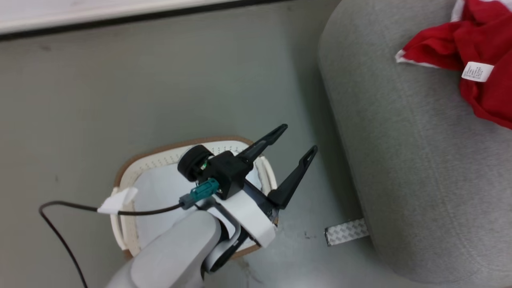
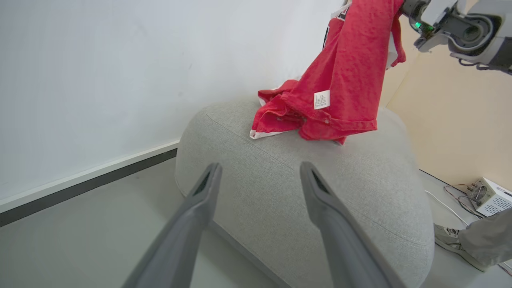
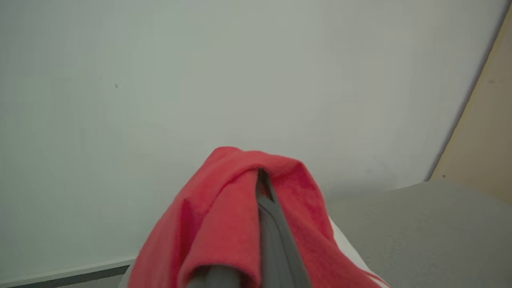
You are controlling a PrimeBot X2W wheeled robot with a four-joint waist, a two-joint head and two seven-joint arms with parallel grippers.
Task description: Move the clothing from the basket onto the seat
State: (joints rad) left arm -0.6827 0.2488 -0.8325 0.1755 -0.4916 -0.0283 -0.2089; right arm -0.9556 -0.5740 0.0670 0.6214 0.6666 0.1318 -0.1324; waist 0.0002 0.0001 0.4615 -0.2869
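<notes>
The cream basket (image 1: 160, 150) with its brown rim stands on the floor at lower left, and its pale base shows under my left arm. My left gripper (image 1: 299, 139) hovers open over the basket's right rim, holding nothing. In the left wrist view the left gripper (image 2: 260, 167) faces the grey seat (image 2: 300, 200). Red clothing (image 2: 344, 80) hangs from my right arm's wrist (image 2: 452, 24), its lower folds resting on the seat top. My right gripper (image 3: 262, 178) is shut on the clothing (image 3: 224, 216), which drapes over its fingers. The clothing (image 1: 480, 40) lies at the seat's (image 1: 400, 160) upper right.
A strip of patterned tape (image 1: 346, 232) lies on the floor by the seat's base. A black cable (image 1: 60, 228) trails left of the basket. A person's shoe (image 2: 450, 240) and a small white box with wires (image 2: 490, 196) are right of the seat. The wall's baseboard (image 1: 120, 20) runs behind.
</notes>
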